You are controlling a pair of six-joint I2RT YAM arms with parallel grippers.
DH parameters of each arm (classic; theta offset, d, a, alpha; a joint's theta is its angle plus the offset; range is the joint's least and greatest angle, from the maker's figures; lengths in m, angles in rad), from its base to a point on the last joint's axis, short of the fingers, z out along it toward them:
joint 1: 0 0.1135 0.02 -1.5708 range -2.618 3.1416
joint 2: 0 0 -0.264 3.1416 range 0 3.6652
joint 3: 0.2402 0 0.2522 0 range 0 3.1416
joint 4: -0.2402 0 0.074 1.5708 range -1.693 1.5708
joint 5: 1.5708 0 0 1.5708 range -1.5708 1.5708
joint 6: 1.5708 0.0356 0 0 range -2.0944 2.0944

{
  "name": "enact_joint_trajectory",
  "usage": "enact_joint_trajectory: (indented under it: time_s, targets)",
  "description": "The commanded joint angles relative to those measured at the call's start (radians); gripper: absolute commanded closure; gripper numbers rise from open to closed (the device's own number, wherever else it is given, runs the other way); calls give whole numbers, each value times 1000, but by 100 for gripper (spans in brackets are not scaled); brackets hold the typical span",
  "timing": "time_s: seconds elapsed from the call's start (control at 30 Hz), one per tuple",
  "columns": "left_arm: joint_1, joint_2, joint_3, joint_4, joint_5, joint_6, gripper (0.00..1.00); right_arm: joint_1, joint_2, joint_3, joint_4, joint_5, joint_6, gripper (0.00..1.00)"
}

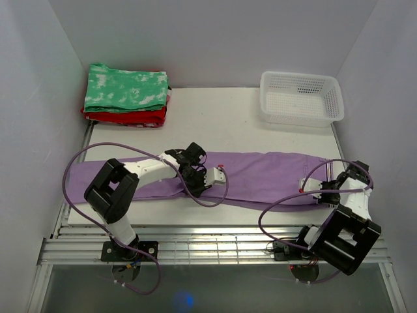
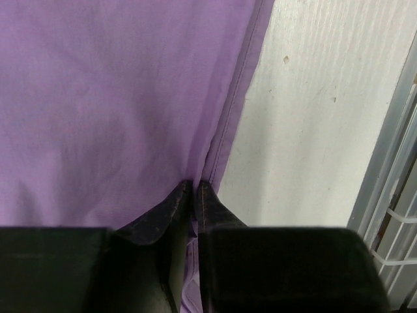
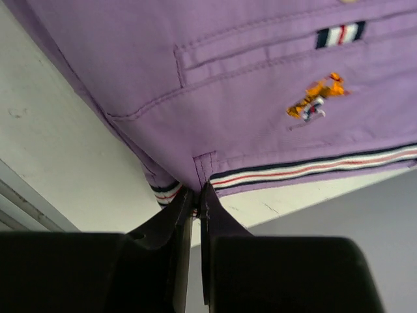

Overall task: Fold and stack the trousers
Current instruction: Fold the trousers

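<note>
As left tool (image 2: 194, 189) and right tool (image 3: 197, 192) pinch the trousers (image 1: 260, 173), fingers (image 2: 156, 222) hide the clamped edges.

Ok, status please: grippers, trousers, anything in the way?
Left gripper shut on long lavender fabric trousers, near edge. Right gripper shut on waistband. Trousers flat, outstretched. Nothing blocking.

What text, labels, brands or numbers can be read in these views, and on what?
No readable text in any view.
Orange embroidered emblem on the trousers: a small motif, no letters legible.
Striped tab by the pocket: stripes only, no words.
Striped trim along the waistband: stripes only.
White basket: no label visible.
</note>
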Motion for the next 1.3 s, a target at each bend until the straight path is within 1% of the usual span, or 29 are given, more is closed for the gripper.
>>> enact_joint_trajectory:
  time_s: [0.0, 0.07, 0.1, 0.17, 0.2, 0.27, 0.33, 0.43, 0.47, 0.53, 0.57, 0.6, 0.63, 0.67, 0.73, 0.77, 0.8, 0.83, 0.87, 0.9, 0.93, 0.97, 1.0, 1.03, 1.07, 1.1, 1.17, 1.23, 1.27]
  targets:
    - [14, -4, -22, -87, -59, 4, 77, -7, 20, -59, 131, 62, -194, 92]
    - [16, -16, -2, -115, -45, 4, 72, -7, 28, -62, 140, 73, -194, 92]
    - [16, -29, 9, -127, -19, 1, 65, -11, 28, -56, 138, 71, -193, 92]
    - [18, -85, 50, -167, 19, -2, 56, -21, 28, -38, 134, 65, -205, 92]
    - [18, -108, 67, -187, 68, 0, 52, -35, 31, -18, 141, 64, -216, 92]
    - [24, -191, 119, -231, 107, -8, 36, -41, 65, 2, 170, 93, -211, 92]
    - [34, -268, 154, -257, 131, -32, 30, -44, 99, 27, 233, 145, -184, 92]
    - [118, -317, 191, -346, 190, -42, 28, -52, 163, 84, 247, 168, -149, 89]
    - [184, -344, 204, -374, 202, -34, 27, -53, 177, 94, 247, 201, -139, 78]
    - [258, -380, 198, -424, 210, -23, 27, -72, 178, 134, 244, 196, -142, 68]
    - [349, -397, 173, -435, 204, -11, 26, -76, 174, 156, 224, 179, -141, 49]
    - [397, -432, 159, -449, 202, -3, 26, -84, 174, 185, 195, 136, -135, 39]
    - [451, -444, 143, -463, 198, 4, 26, -87, 175, 275, 150, 110, -124, 22]
    - [555, -455, 126, -468, 182, 7, 26, -87, 183, 333, 14, 43, -112, 2]
    - [660, -467, 77, -468, 168, 17, 26, -74, 192, 454, -140, -34, -55, 2]
    - [770, -464, 63, -466, 149, 15, 26, -63, 197, 546, -253, -94, -29, 2]
    - [815, -446, 37, -463, 141, 15, 26, -29, 195, 577, -297, -116, 23, 2]
    - [894, -434, 26, -461, 136, 15, 27, -8, 191, 597, -328, -149, 57, 2]
    - [933, -419, 18, -460, 133, 17, 28, 15, 177, 605, -345, -159, 94, 4]
    - [967, -403, 12, -454, 135, 14, 28, 76, 169, 595, -346, -165, 136, 7]
    - [997, -370, 4, -436, 126, -11, 29, 115, 162, 581, -340, -165, 230, 9]
    - [1049, -353, 3, -426, 119, -25, 30, 149, 149, 559, -328, -162, 282, 14]
    - [1073, -337, 6, -414, 115, -37, 31, 222, 145, 508, -307, -159, 339, 16]
    - [1094, -323, 3, -379, 86, -70, 31, 259, 145, 481, -265, -154, 443, 19]
    - [1119, -299, 0, -362, 63, -86, 31, 290, 151, 455, -239, -147, 500, 21]
    - [1127, -287, -2, -347, 40, -97, 31, 349, 160, 408, -216, -139, 551, 27]
    - [1145, -257, 1, -313, 7, -112, 32, 396, 191, 359, -159, -113, 653, 36]
    - [1148, -239, 4, -287, -14, -123, 32, 433, 209, 271, -107, -85, 691, 40]
    - [1154, -218, 18, -285, -22, -132, 32, 440, 224, 240, -43, -33, 706, 43]
